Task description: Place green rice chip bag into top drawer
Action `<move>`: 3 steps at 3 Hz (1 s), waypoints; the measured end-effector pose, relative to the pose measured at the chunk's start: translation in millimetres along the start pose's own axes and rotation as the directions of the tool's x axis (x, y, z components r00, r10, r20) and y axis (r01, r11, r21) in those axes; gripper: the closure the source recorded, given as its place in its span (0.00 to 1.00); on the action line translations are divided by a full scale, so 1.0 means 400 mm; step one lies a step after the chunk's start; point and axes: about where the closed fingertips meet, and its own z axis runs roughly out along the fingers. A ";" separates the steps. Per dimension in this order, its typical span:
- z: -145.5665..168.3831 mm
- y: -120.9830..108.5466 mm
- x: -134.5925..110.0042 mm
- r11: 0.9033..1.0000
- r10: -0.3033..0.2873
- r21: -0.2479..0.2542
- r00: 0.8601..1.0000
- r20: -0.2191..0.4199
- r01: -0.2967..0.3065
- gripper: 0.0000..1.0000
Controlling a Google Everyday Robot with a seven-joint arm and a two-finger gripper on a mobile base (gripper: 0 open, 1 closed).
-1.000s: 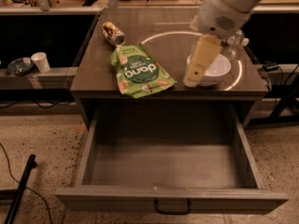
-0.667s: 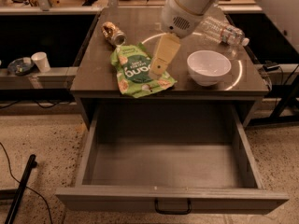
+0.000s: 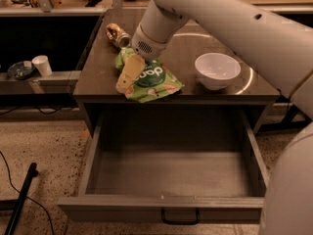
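Note:
The green rice chip bag [image 3: 155,80] lies flat on the dark cabinet top [image 3: 98,80] near its front edge, left of centre. My gripper [image 3: 126,77] hangs over the bag's left part, its pale fingers [image 3: 130,71] pointing down to the left and covering part of the bag. The white arm reaches in from the upper right. The top drawer [image 3: 166,209] stands pulled wide out below the cabinet top, its inside bare, with a small black handle [image 3: 180,218] on the front panel.
A white bowl [image 3: 217,70] stands on the right of the cabinet top. A crushed gold can [image 3: 117,35] lies at the back left. A white cup [image 3: 42,65] and a dark dish [image 3: 18,70] sit on a low shelf to the left. A black pole [image 3: 22,199] lies on the floor.
My gripper has moved left across the cabinet top, from over the white bowl to over the left part of the green bag. The bag and the drawer have not moved.

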 end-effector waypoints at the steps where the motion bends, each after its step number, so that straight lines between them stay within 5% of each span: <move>1: 0.075 -0.063 0.029 0.996 0.043 0.084 0.999 -0.006 -0.042 0.03; 2: 0.127 -0.082 0.051 0.996 0.079 0.034 0.997 0.026 -0.080 0.26; 3: 0.114 -0.082 0.044 0.996 0.079 0.034 0.997 0.026 -0.080 0.50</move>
